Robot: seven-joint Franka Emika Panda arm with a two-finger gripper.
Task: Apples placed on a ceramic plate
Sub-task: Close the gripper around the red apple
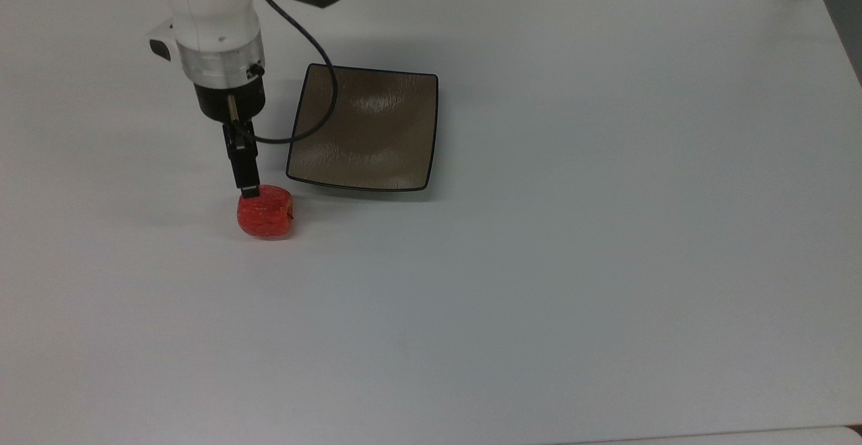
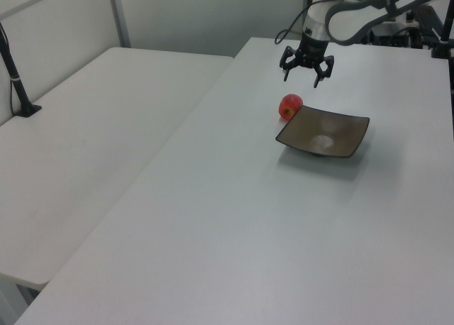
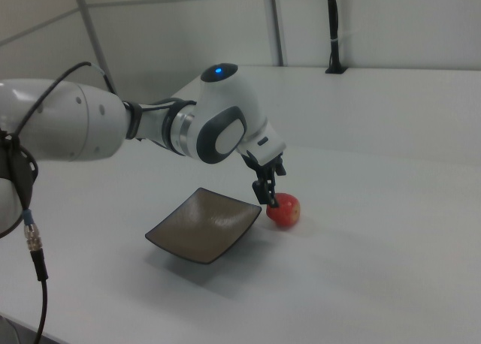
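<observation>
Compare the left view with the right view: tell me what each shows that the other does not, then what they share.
Left view alone: the gripper with its fingers spread open, seen from a side where both tips are apart, and a second white table on the left view's left with a black post clamped to it.

Right view alone: the arm's large white body with a blue light, and a loose cable at the right view's left edge.

Both: the red apple on the table beside the brown plate, not on it, with the gripper just above the apple.
</observation>
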